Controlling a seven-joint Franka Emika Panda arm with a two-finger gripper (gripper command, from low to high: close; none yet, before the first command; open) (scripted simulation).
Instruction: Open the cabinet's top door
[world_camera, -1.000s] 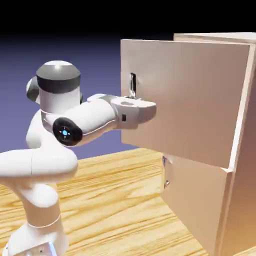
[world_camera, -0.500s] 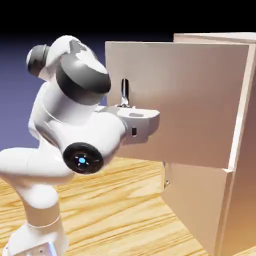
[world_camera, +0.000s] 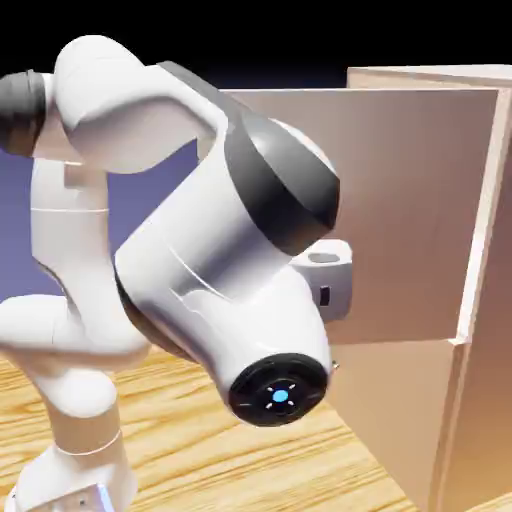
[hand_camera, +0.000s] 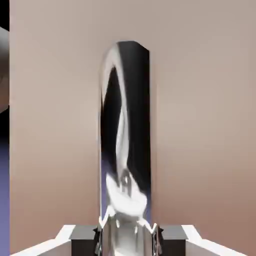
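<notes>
Top door (world_camera: 410, 200): standing out from the cabinet (world_camera: 485, 320), its free edge swung farther toward the robot than a second ago
Handle (hand_camera: 125, 125): upright on the door, near its free side edge
Claw (hand_camera: 126, 240): closed on the handle's lower part
Arm (world_camera: 200, 240): now folded across the door's free edge
Meaning: opening well along, I judge; keep the pull curved

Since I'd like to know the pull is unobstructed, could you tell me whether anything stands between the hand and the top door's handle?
Nothing visible does: the hand is closed on the handle, one fingertip on each side, with the top door directly behind it.
</notes>
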